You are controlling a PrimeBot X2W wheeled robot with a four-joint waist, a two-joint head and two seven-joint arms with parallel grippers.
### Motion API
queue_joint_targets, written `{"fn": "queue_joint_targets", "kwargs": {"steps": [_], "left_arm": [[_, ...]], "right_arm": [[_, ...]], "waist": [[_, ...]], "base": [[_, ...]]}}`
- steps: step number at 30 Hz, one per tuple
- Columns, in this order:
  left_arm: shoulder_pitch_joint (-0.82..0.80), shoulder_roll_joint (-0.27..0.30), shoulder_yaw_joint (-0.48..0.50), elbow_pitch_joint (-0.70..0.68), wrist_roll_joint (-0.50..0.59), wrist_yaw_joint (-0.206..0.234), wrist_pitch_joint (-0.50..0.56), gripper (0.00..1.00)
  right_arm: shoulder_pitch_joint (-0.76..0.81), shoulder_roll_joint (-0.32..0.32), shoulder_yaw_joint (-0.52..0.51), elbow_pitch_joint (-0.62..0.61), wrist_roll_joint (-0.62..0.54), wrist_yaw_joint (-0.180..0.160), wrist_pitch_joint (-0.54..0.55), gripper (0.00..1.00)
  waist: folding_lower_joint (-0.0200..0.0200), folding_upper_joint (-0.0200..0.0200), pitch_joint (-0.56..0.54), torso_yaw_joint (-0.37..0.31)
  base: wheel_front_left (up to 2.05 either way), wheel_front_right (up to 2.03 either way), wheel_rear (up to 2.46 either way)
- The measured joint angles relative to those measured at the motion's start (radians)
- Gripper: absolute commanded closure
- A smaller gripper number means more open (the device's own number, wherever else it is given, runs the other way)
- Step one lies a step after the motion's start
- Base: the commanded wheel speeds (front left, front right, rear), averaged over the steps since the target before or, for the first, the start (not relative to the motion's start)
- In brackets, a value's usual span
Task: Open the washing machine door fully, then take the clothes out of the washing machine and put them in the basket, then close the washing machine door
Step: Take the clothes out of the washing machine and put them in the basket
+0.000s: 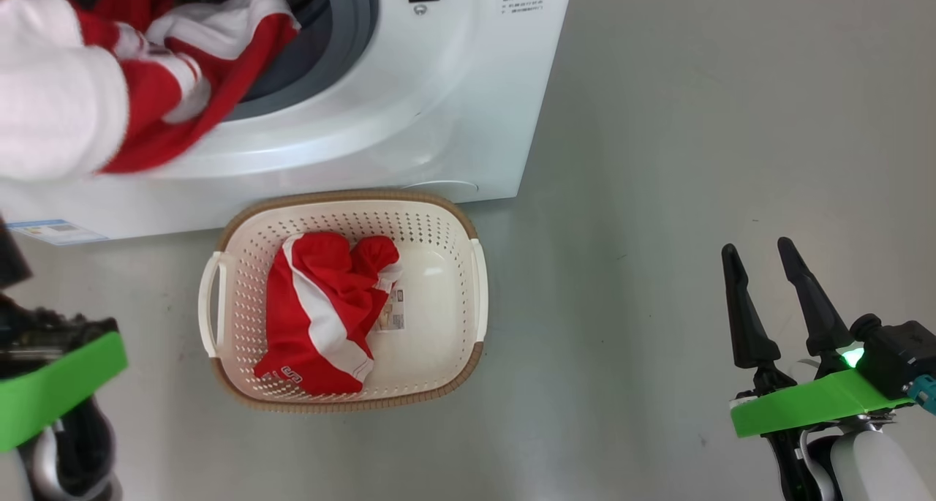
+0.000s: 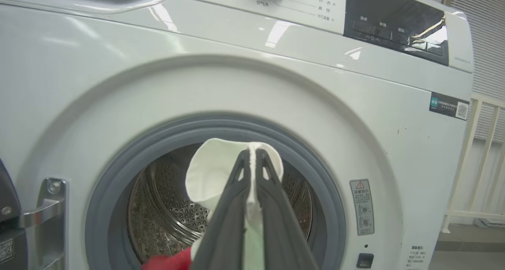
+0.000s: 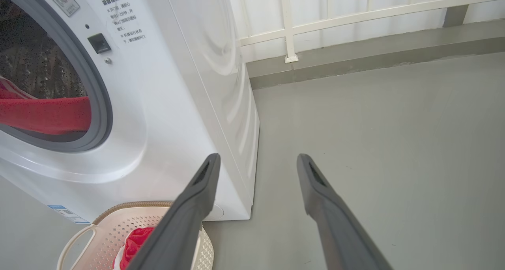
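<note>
The washing machine stands with its drum uncovered; a dark sliver of the washing machine door shows past the hinge at the left edge. A red and white garment hangs out over the grey ring. In front of the opening, my left gripper is shut on a white fold of that garment. More red cloth lies across the drum mouth. On the floor below, the basket holds one red garment with a white stripe. My right gripper stands open and holds nothing, well right of the basket.
Bare grey floor stretches to the right of the machine and basket. A white railing runs along the wall behind the machine. A blue label sits low on the machine's front. My left arm's green part is at the lower left.
</note>
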Motion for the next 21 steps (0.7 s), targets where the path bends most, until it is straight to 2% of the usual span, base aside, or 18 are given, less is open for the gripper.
{"fn": "queue_joint_targets", "kwargs": {"steps": [8,11,21], "left_arm": [[0.035,0.0,-0.048,0.203,0.003,0.0,0.0,1.0],[0.035,0.0,-0.048,0.309,-0.041,0.0,0.0,1.0],[-0.057,0.0,-0.132,0.612,0.021,0.0,0.001,1.0]], "right_arm": [[-0.005,0.003,0.006,-0.002,0.0,0.0,0.0,0.0],[-0.008,0.007,0.01,-0.003,0.001,0.0,0.0,0.0],[-0.055,0.014,0.007,-0.014,0.002,0.0,0.0,0.0]], "waist": [[0.0,0.0001,0.028,-0.004],[0.0,0.0001,0.046,-0.008],[0.0,0.0001,0.142,-0.022]], "base": [[0.0,0.0,0.0],[0.0,0.0,0.0],[0.0,0.0,0.0]]}}
